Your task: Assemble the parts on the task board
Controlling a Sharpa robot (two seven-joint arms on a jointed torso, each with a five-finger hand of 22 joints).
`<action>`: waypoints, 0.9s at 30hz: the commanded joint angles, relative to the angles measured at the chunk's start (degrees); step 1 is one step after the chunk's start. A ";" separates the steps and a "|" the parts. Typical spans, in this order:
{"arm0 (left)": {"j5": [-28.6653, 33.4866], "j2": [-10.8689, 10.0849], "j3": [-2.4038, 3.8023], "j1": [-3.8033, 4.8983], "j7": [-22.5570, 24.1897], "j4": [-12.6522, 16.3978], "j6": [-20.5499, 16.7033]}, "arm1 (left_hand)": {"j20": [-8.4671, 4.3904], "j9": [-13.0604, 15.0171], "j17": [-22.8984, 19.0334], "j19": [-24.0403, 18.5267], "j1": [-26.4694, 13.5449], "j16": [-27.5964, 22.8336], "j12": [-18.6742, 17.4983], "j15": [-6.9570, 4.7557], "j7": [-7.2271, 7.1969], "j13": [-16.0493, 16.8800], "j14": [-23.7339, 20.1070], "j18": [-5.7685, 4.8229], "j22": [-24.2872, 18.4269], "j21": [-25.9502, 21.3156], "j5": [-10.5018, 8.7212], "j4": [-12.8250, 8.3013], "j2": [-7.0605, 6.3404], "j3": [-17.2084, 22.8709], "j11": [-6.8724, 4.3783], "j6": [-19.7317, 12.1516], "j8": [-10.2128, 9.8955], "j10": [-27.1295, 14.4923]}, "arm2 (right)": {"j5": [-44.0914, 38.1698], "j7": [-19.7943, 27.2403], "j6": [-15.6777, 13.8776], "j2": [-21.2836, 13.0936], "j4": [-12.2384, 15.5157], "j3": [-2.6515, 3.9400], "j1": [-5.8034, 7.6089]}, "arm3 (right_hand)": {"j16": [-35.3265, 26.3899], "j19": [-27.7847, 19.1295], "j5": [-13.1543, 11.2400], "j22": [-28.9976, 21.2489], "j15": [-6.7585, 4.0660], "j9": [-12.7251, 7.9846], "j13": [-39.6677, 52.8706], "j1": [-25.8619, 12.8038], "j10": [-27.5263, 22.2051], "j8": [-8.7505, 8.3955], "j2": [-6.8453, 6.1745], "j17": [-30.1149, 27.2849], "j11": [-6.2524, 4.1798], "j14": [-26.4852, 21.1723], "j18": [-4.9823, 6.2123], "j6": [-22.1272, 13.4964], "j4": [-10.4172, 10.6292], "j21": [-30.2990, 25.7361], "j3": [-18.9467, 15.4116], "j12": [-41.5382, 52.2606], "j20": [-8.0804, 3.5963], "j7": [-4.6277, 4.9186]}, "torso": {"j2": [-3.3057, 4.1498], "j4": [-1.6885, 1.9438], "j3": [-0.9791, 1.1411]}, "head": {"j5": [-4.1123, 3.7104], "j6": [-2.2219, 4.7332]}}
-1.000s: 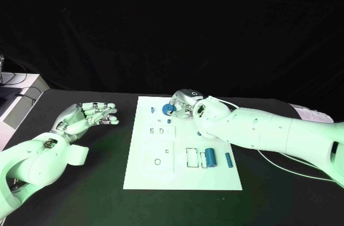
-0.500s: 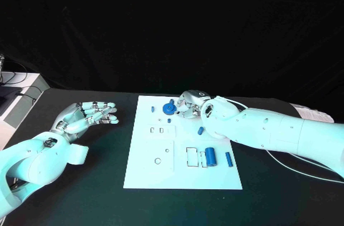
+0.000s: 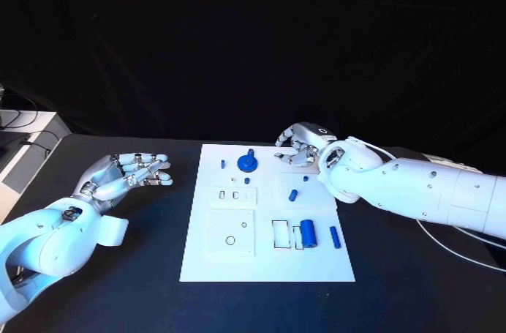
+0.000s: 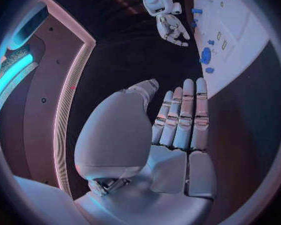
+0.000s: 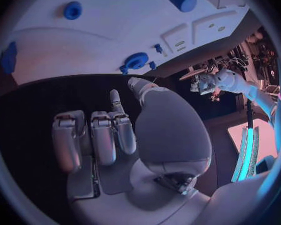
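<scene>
One task board, two hands

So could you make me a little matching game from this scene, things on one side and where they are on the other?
Things:
1. round blue knob
2. thick blue cylinder
3. left hand
4. right hand

Places:
A. over bare table, beside the task board
B. at the board's far edge, holding nothing
C. far part of the board
D. near part of the board, beside a thinner blue pin

Pairs: 1-C, 2-D, 3-A, 4-B
</scene>
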 commanded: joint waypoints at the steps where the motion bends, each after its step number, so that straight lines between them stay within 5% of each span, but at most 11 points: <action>1: -0.10 0.16 0.05 0.01 0.50 -0.03 0.17 | -0.02 -0.06 0.09 -0.55 -0.22 -0.16 -0.19 0.15 0.13 -0.04 -0.45 0.46 0.09 0.39 -0.20 -0.08 -0.51 0.26 -0.07 -0.25 -0.36 -0.31 | 5.65 5.28 -1.57 -1.75 -0.05 0.01 0.14 | 0.24 5.29 -1.00 13.47 -0.15 0.09 15.09 1.78 5.99 -0.19 -0.54 15.09 -0.07 6.16 -0.84 0.43 -1.34 -0.43 0.61 0.12 -0.11 0.19 | -0.02 -0.27 0.23 | -0.18 0.26; 9: -0.02 0.34 0.05 -0.43 0.74 -0.01 0.51 | 0.03 0.01 0.34 -0.82 -0.25 -0.21 0.05 0.11 -0.03 0.09 -0.58 0.47 0.18 0.54 -0.21 -0.25 -0.49 0.42 -0.21 0.17 -0.20 0.22 | 9.29 11.24 0.92 -6.71 -0.32 0.01 0.07 | 0.24 5.23 -2.29 13.39 -0.18 0.06 15.09 4.30 5.99 -0.35 -2.03 15.09 0.05 6.16 -0.81 0.60 -3.64 -0.53 1.25 0.12 -0.13 0.29 | 0.05 -0.66 0.67 | -0.08 0.61; 16: 0.11 0.39 0.10 -1.11 1.20 0.03 0.97 | 0.04 0.08 0.53 -1.02 -0.24 -0.27 0.14 0.03 -0.32 0.13 -0.69 0.50 0.27 0.67 -0.20 -0.40 -0.43 0.62 -0.40 0.50 -0.07 0.64 | 9.66 13.24 2.85 -8.95 -1.45 -0.10 -0.67 | 0.24 5.23 -2.80 13.39 -0.28 0.01 15.09 4.99 5.99 -0.48 -2.51 15.09 0.06 6.16 -0.81 0.52 -4.28 -0.54 1.14 0.12 -0.20 0.29 | 0.03 -0.82 1.05 | -1.24 0.32; 21: 0.14 0.51 0.15 -1.36 1.31 -0.08 1.06 | 0.05 0.10 0.59 -1.08 -0.24 -0.29 0.15 0.00 -0.40 0.14 -0.72 0.51 0.30 0.72 -0.21 -0.45 -0.45 0.68 -0.46 0.60 -0.02 0.78 | 11.84 14.62 4.93 -9.02 -3.64 -0.19 -1.25 | 0.24 5.14 -2.67 13.23 0.10 -0.20 15.09 4.50 5.99 -1.08 -3.09 15.09 0.17 6.16 -0.77 -0.35 -4.02 -0.70 -0.22 0.12 0.01 0.48 | 0.05 -0.84 1.20 | -1.51 0.11; 27: 0.15 0.60 0.20 -1.62 1.33 -0.24 1.10 | 0.05 0.10 0.62 -1.11 -0.24 -0.30 0.15 -0.01 -0.41 0.14 -0.74 0.51 0.31 0.74 -0.21 -0.48 -0.47 0.69 -0.47 0.63 -0.02 0.81 | 13.01 15.33 6.27 -8.71 -5.60 -0.25 -2.19 | 0.24 5.11 -2.42 13.18 0.32 -0.33 15.09 4.52 5.99 -1.50 -3.23 15.09 0.30 6.16 -0.75 -0.97 -3.93 -0.76 -1.33 0.12 0.22 0.62 | 0.11 -0.74 1.12 | -1.97 -0.22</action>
